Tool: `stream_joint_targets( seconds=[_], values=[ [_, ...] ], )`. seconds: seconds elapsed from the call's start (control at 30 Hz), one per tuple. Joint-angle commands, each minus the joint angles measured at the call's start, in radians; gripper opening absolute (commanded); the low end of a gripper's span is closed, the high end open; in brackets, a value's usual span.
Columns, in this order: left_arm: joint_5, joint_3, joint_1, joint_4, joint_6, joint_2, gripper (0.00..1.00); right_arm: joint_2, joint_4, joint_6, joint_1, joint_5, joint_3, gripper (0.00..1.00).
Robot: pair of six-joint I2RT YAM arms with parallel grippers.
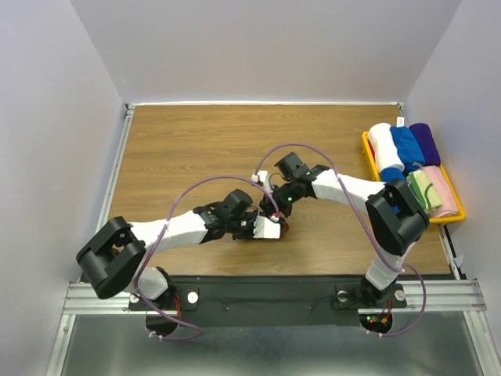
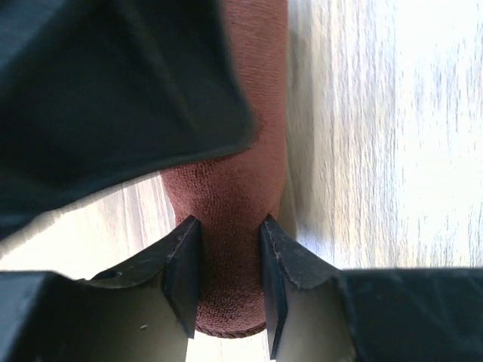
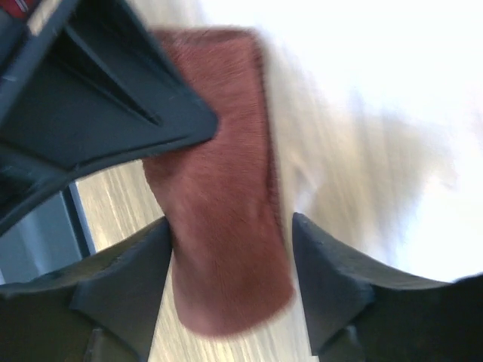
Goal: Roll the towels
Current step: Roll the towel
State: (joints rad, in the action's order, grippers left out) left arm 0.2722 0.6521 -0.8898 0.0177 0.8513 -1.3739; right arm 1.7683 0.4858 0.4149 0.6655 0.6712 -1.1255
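The left fingers point(image 2: 229, 279) pinch the brown towel point(image 2: 241, 188), which is rolled into a tube. One finger presses on each side of the roll close to its near end. The rest of the roll runs straight out ahead of them, lying on the wooden surface point(image 2: 362, 151).

The right fingers point(image 3: 230, 279) stand spread around the same roll, coming at it from the opposite end. One finger touches the side of the cloth. The other stands apart from it, with bare surface showing in the gap.

In each wrist view the other arm's dark fingers cover the far part of the roll. From above, the two sets of fingers meet tip to tip, and the roll is almost hidden under them.

Well off to the right of both sets of fingers sits a yellow tray point(image 1: 366, 145). In it the cream-and-green towel point(image 1: 421, 190) lies rolled just beside a pink roll point(image 1: 443, 192). White, blue and purple rolls lie beyond them.
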Motion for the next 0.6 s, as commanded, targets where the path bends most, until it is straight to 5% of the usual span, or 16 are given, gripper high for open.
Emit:
stream_joint_targets(
  seconds=[0.0, 0.27, 0.57],
  values=[
    [0.073, 0.044, 0.023, 0.116, -0.046, -0.045, 0.29, -0.102, 0.008, -0.076, -0.092, 0.047, -0.072, 0.71],
    [0.226, 0.159, 0.097, 0.275, -0.035, -0.151, 0.28, -0.26, 0.01, -0.177, -0.159, 0.055, -0.082, 0.77],
    [0.466, 0.421, 0.265, 0.582, 0.023, -0.419, 0.28, -0.469, 0.077, -0.214, -0.188, 0.018, -0.068, 0.69]
  ],
)
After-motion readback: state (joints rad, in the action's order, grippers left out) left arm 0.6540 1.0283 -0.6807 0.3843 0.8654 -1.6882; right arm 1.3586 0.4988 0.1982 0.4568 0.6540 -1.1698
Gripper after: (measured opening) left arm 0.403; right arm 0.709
